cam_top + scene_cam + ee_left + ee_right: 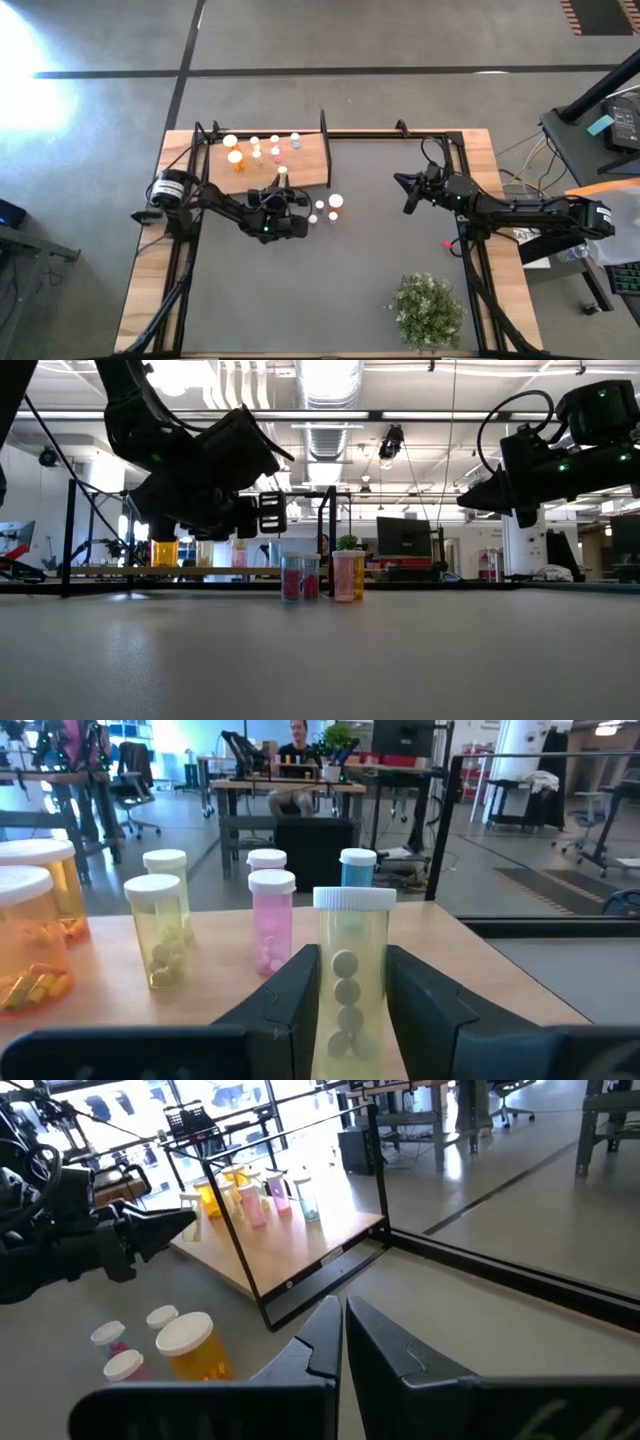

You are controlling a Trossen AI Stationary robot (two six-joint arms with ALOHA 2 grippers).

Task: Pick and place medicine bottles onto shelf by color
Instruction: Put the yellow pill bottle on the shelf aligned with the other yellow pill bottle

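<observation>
left claw (348, 1010): mine, clamped on a yellow-green bottle (352, 975), white cap up, bottle upright between my fingers (290, 995). From overhead I'm at the shelf's near edge, bottle just over that edge.
shelf (305, 165): wooden board, black post (323, 130) at its corner. My landmark for everything below.
on shelf: two orange bottles (30, 935) at the end away from the post, then two yellow-green bottles (158, 925), two pink bottles (270, 915), one blue bottle (357, 868) nearest the post.
off shelf: a few bottles (328, 208) on the grey mat (360, 270) just off the shelf's near edge on the post side; one larger orange, of the small ones two look blue, one pink.
right claw (340, 1330): fingers closed, holding nothing, hanging above the mat well clear of the shelf on the post side. Waiting.
step: placing. Bottle is carried, not set down yet, as far as I can judge.
next move: shift toward the yellow-green pair, away from the post. Lower until the base sits flat on the board, then let go.
watch: the pink pair stands just beside my path; keep the bottle upright and don't clip them.
remaining: bottles on the mat need sorting afterwards.
</observation>
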